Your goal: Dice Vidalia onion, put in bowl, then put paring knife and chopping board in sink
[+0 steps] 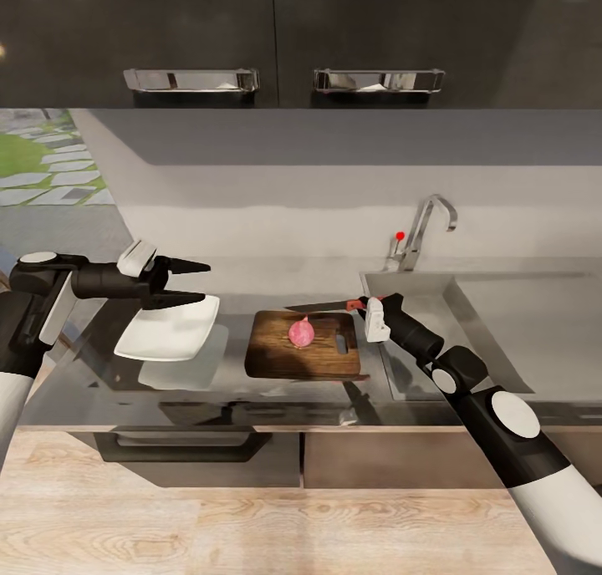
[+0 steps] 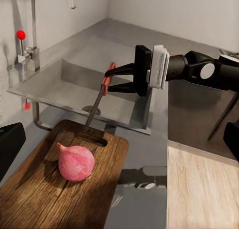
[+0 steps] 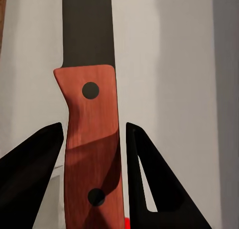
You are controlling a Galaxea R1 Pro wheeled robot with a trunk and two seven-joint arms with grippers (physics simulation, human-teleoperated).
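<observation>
Two black grippers work over the long grey glossy countertop [image 1: 100, 366]. The right gripper [image 1: 358, 304] is clenched on the small paring knife [image 1: 322, 307] by its red handle; in the right wrist view the wooden-red handle [image 3: 92, 149] with two dark rivets sits squeezed between both black fingers [image 3: 30, 174], and the dark narrow blade [image 3: 87, 27] runs straight away from them. From the head view the knife lies roughly level, its blade pointing toward the robot's left along the far edge of the brown wooden chopping board [image 1: 276, 358]. In the left wrist view the blade slopes down from the gripper [image 2: 115, 77] to near the board's slot-shaped handle hole [image 2: 92, 138]; whether the tip touches the wood I cannot tell.

A pinkish-red round onion [image 1: 302, 333] with a small pointed top rests whole on the board, near its middle, well short of the blade. The board lies flat on the countertop, just beside the rectangular grey steel sink [image 1: 493, 324], whose chrome tap [image 1: 422, 228] with a red knob [image 1: 400, 235] rises at the back wall.

On the board's other side sits the shallow white squarish bowl [image 1: 167, 333]. The left gripper [image 1: 191, 281] hovers above the bowl's far rim, its pointed fingers spread apart and grasping nothing.
</observation>
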